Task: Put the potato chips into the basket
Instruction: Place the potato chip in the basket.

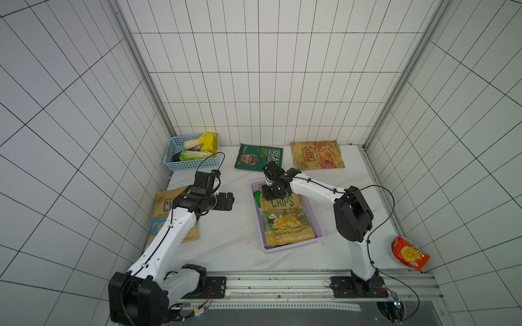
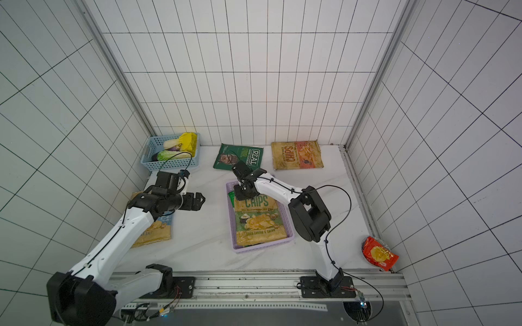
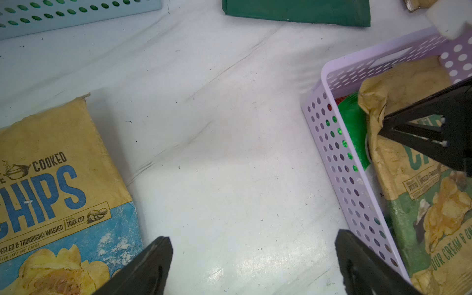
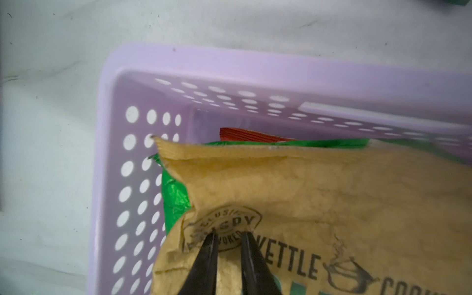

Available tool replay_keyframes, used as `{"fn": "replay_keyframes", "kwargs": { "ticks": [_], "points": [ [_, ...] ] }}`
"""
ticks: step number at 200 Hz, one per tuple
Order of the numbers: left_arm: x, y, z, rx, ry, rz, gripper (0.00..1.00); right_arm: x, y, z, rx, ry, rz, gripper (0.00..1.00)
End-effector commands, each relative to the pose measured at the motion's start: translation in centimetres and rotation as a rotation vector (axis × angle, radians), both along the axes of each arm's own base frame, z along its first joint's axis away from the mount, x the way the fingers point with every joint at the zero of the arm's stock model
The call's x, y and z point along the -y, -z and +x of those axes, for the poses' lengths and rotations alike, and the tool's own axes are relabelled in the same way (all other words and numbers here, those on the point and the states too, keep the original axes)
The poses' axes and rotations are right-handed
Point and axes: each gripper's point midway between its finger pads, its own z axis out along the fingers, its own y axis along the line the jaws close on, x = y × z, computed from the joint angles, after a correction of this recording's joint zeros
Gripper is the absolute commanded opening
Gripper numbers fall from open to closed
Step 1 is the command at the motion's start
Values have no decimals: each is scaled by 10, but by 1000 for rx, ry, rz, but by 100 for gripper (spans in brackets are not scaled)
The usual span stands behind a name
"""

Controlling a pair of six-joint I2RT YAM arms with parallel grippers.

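1. Table (image 1: 226, 248), white, carries a lilac basket (image 4: 229, 63) near its middle
2. Sour-cream chips bag (image 1: 285, 223), tan, lies in the basket on top of a green bag (image 4: 176, 194)
3. Three more bags lie outside the basket on the table: a blue-printed bag (image 3: 51, 178), a dark green bag (image 1: 254, 158) and an orange-printed bag (image 1: 317, 155)
4. Left gripper (image 3: 252, 237) hangs over bare table between the blue-printed bag and the basket, jaws wide apart, empty
5. Right gripper (image 4: 229, 233) is at the basket's far end, jaws narrowly apart, tips touching the sour-cream bag's crumpled top; whether they pinch it cannot be told
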Motion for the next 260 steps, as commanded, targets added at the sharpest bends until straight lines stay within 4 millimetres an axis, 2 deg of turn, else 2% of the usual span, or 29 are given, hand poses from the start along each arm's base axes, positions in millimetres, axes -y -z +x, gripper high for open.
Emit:
{"fn": "replay_keyframes", "kwargs": {
  "ticks": [1,19,62,89,116,136,162,171,183,214,260],
  "points": [
    [-5,-13,6,60,-23,8,98,-2,10,-5,-6,-12,-50,22],
    [-10,-19,8,84,-39,33,98,1,-3,-6,23,-14,-45,23],
    [-49,-42,10,164,-100,178,98,9,-72,-5,135,-19,25,28],
    [-88,-46,10,150,-180,154,98,21,-112,-15,182,-22,79,32],
    [-134,-47,14,122,-285,150,98,40,-131,-31,199,-13,117,33],
    [-158,-28,23,39,-342,245,98,55,-134,-44,205,6,140,33],
    [-182,9,30,-146,-377,397,81,73,-140,-56,219,35,158,33],
    [-188,21,30,-196,-388,444,80,79,-143,-60,227,39,161,33],
    [-188,34,29,-243,-378,498,80,89,-146,-65,242,51,161,34],
    [-171,60,31,-290,-327,544,81,106,-143,-72,262,62,144,34],
    [-173,95,30,-362,-310,645,81,107,-129,-75,234,59,115,34]
  ]
}}
